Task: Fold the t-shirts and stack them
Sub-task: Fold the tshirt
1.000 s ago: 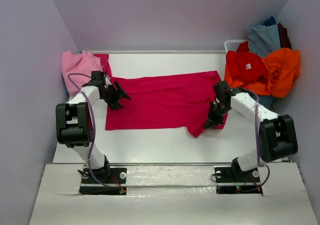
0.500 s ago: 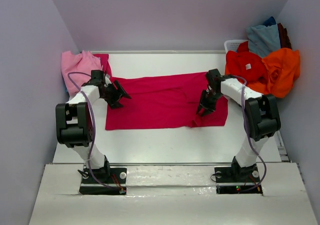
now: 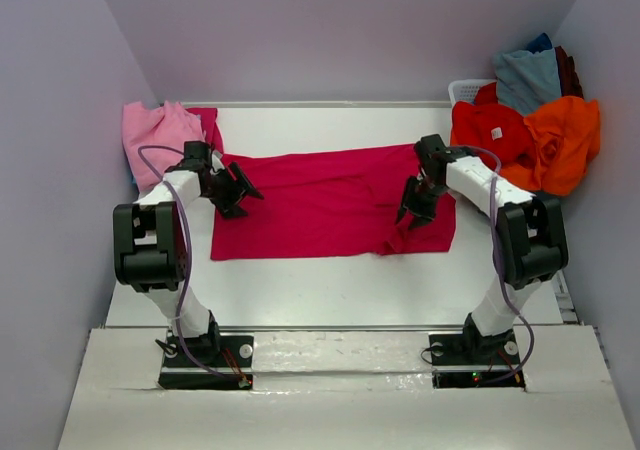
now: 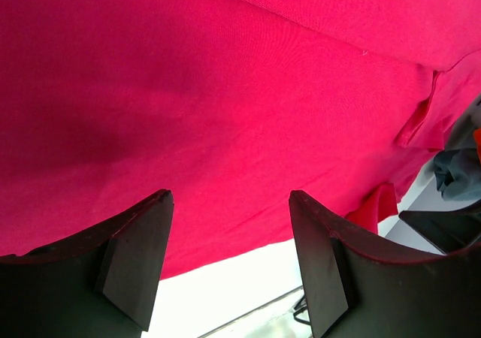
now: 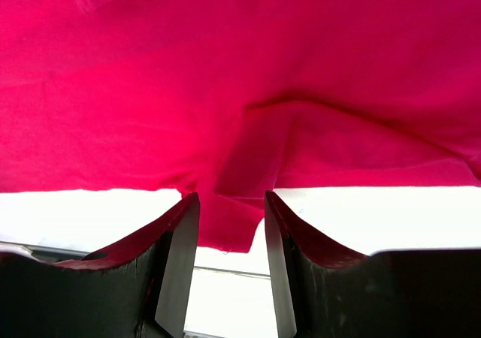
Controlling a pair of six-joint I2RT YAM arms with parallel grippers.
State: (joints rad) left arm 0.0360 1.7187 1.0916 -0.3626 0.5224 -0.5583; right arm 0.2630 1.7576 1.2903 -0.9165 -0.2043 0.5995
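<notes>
A crimson-magenta t-shirt (image 3: 330,205) lies spread flat across the middle of the white table (image 3: 320,290). My left gripper (image 3: 243,192) hovers over its left end, open and empty. The left wrist view shows the cloth (image 4: 225,90) below the spread fingers (image 4: 135,263). My right gripper (image 3: 408,218) is over the shirt's right part, near the front hem. In the right wrist view its jaws stand apart (image 5: 229,203), with a small flap of the shirt (image 5: 233,225) lying below and between them.
A light pink t-shirt (image 3: 158,132) lies bunched at the back left corner. A white basket (image 3: 465,90) at the back right holds a heap of red (image 3: 490,135), orange (image 3: 565,135) and grey-blue (image 3: 525,75) t-shirts. Walls close in on both sides.
My right gripper has swung back and inward from the shirt's front right corner. The corner that hung out to the front now lies folded in, and the front hem runs straighter. The left arm has barely moved.
</notes>
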